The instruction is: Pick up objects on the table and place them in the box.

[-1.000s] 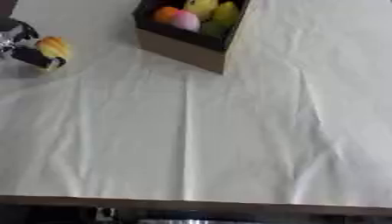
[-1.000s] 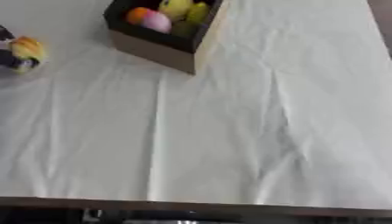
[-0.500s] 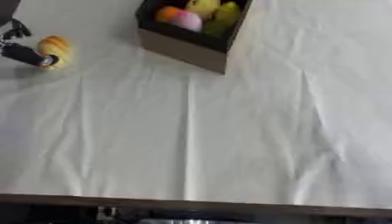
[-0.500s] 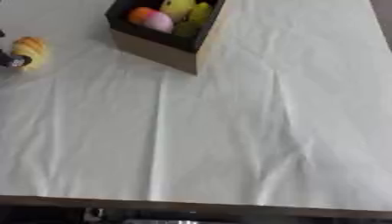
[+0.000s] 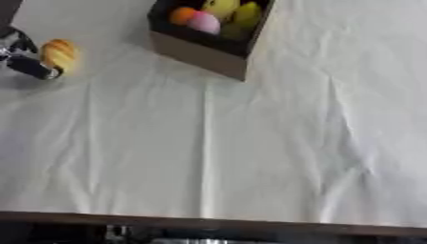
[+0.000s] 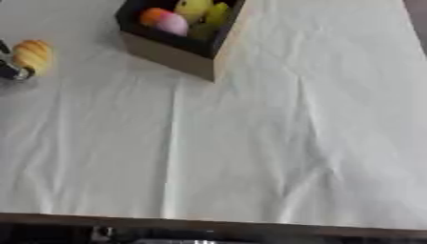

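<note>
Orange-yellow object [image 5: 60, 54] | lay on white cloth [image 5: 250, 143], well left of box [image 5: 208, 35] | left hand [image 5: 25, 59] touching its left side, fingers open, as a second ago | box held colourful pieces | pick-up not secured

left hand [image 5: 23, 56] open, yellow-orange object [image 5: 60, 54] uncovered

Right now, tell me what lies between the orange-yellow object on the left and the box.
Nothing but bare white tablecloth lies between the orange-yellow object and the box, clearest in the left eye view.
</note>
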### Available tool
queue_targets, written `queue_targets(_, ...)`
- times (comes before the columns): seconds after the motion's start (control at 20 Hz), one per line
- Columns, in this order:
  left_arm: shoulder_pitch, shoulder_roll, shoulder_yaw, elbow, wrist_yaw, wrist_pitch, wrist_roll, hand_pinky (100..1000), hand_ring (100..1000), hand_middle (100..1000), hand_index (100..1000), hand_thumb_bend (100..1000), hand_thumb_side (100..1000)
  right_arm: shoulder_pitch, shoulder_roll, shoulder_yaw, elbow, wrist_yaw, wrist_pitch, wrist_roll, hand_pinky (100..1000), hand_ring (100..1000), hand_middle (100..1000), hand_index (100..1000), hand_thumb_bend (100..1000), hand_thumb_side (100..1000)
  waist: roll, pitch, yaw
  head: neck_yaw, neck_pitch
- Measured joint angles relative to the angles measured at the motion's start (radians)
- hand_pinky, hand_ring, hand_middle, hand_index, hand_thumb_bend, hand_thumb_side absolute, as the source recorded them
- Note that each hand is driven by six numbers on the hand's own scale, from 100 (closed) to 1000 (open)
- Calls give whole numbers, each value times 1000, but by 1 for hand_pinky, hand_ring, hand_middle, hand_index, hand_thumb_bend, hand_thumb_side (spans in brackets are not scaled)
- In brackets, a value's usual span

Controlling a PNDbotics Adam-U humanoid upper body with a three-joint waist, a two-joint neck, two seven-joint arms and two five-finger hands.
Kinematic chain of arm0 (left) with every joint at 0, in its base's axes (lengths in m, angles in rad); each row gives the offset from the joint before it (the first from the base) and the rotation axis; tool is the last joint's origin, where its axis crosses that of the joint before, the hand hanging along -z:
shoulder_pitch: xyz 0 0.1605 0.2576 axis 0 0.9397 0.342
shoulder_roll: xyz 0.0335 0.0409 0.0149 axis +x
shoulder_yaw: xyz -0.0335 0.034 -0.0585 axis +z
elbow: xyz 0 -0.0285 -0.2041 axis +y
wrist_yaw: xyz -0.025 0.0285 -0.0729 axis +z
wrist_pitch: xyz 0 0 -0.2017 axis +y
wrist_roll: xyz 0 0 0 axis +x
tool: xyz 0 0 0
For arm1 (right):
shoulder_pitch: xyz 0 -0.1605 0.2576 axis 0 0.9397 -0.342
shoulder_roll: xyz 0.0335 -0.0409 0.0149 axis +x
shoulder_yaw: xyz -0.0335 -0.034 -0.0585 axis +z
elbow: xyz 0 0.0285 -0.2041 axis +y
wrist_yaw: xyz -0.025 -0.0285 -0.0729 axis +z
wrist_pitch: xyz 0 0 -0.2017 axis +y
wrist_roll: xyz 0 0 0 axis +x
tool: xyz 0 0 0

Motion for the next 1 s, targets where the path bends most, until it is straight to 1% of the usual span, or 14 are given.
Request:
queue_targets(0.1, 0, -1, 0, -3, 0, -2, -2, 771, 825, 741, 651, 262, 100, 0, 0, 0, 0, 0, 0, 0, 829, 713, 658, 777, 100, 668, 0, 0, 0, 0, 0)
queue_targets(0.2, 0, -1, 0, -14, 0, 1, 2, 760, 813, 723, 612, 241, 100, 1, 0, 0, 0, -1, 1, -1, 829, 713, 658, 778, 100, 667, 0, 0, 0, 0, 0)
queue_targets(0.3, -4, -1, 1, -42, 2, 4, 13, 750, 799, 705, 578, 204, 100, 1, 0, 0, 0, -1, 1, -2, 829, 713, 658, 777, 100, 663, 0, 0, 1, -1, 0)
queue_targets(0.4, -23, -1, 6, -80, 8, 4, 31, 742, 788, 695, 569, 176, 100, 1, 0, 0, 0, -1, 1, -2, 829, 714, 658, 777, 100, 657, 0, 0, 2, -2, 0)
queue_targets(0.5, -51, -1, 6, -121, 15, -6, 53, 732, 777, 684, 560, 140, 100, 1, 0, 0, 0, -1, 1, -3, 829, 714, 658, 777, 100, 649, 0, 0, 2, -5, 0)
queue_targets(0.7, -135, -16, -1, -210, 45, -49, 105, 722, 766, 671, 547, 101, 100, 1, 0, -3, 0, -1, -1, -4, 828, 714, 658, 777, 100, 644, 0, 0, 2, -9, 0)
queue_targets(0.85, -201, -55, -23, -282, 65, -82, 125, 718, 762, 671, 549, 100, 100, 0, 0, -5, 0, -1, -1, -5, 828, 713, 657, 777, 100, 640, 0, 0, 0, -10, 0)
queue_targets(1.0, -255, -108, -55, -340, 81, -94, 107, 719, 762, 675, 554, 100, 100, -6, 0, -6, 0, -1, -4, -7, 828, 713, 657, 777, 100, 638, 0, 0, -7, -7, 0)
